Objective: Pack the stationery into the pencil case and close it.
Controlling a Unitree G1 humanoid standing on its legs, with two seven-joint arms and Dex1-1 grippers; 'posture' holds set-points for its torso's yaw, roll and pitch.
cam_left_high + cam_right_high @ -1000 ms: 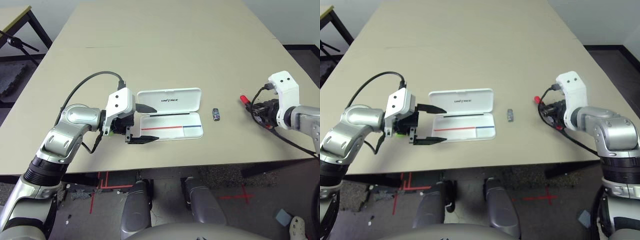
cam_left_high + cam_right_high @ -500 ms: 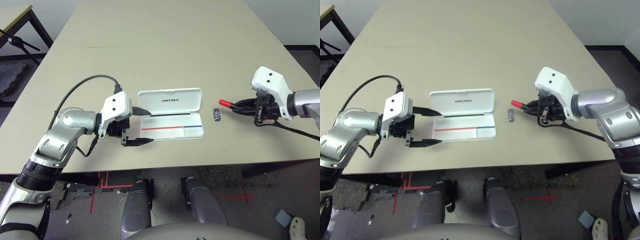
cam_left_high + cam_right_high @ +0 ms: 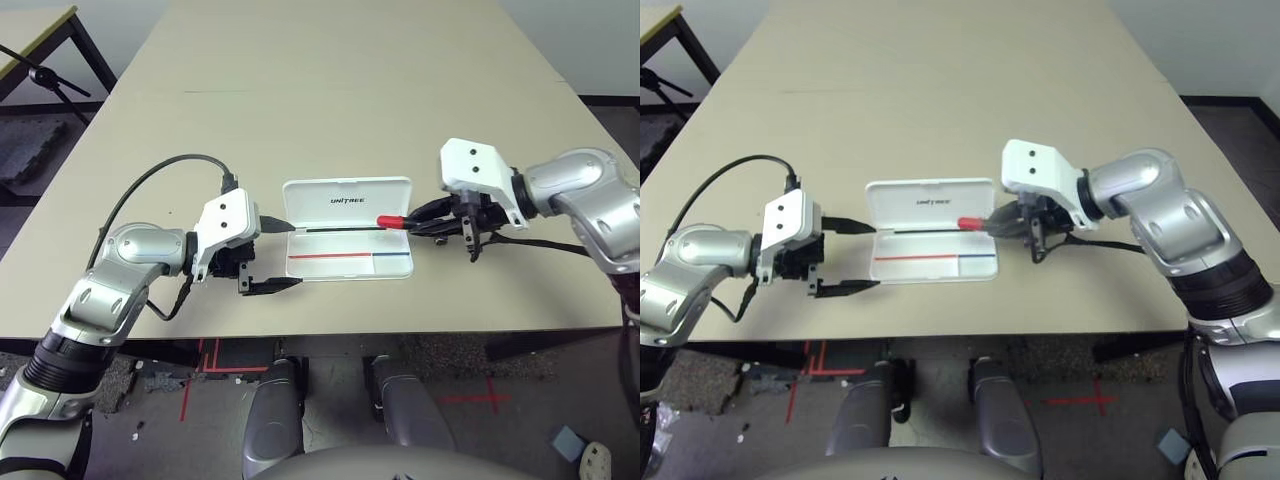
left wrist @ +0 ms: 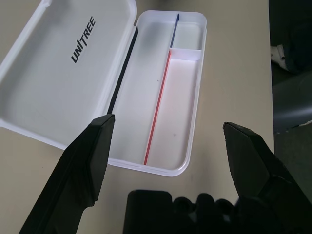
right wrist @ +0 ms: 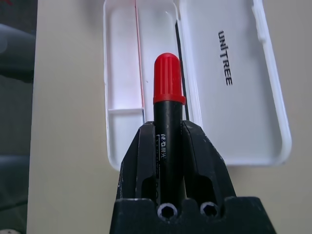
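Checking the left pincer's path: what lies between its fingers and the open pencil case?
Bare tabletop alone, in the left eye view, separates the open left pincer from the pencil case.

A beige tabletop (image 3: 330, 90) carries an open white pencil case (image 3: 348, 240) near its front edge. The case lies flat, its lettered lid folded back onto the surface.

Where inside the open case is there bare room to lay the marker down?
Both troughs of the pencil case lie bare either side of the red line. Its right end is crowded: the right gripper holds the marker there.
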